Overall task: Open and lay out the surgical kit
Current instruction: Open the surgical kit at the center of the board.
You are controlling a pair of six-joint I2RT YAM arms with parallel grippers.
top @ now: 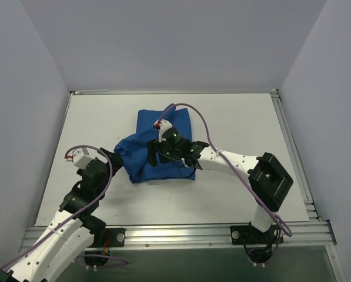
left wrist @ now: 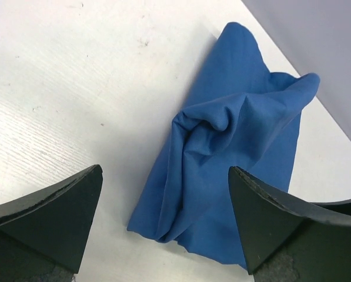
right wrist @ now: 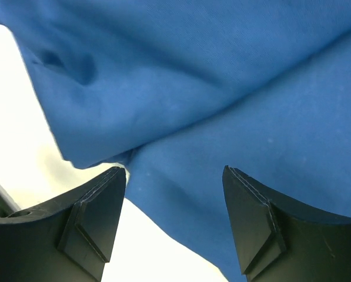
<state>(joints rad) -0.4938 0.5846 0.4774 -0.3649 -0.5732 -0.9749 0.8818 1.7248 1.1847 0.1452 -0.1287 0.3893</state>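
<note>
Gaping right gripper [right wrist: 174, 176] at crumpled blue wrap [right wrist: 222, 88], plain from its wrist

A matte white tabletop [top: 240, 117] is boxed in by plain pale grey panels: a back wall [top: 175, 41], a left wall [top: 16, 123] and a right wall [top: 334, 117]. Aluminium rails run along its far edge [top: 175, 91], right edge [top: 294, 153] and near edge [top: 181, 235]. The light is soft and even.

The royal-blue cloth wrap [top: 163, 147] lies bunched and still folded shut, mid-table, nearer the left side.
</note>
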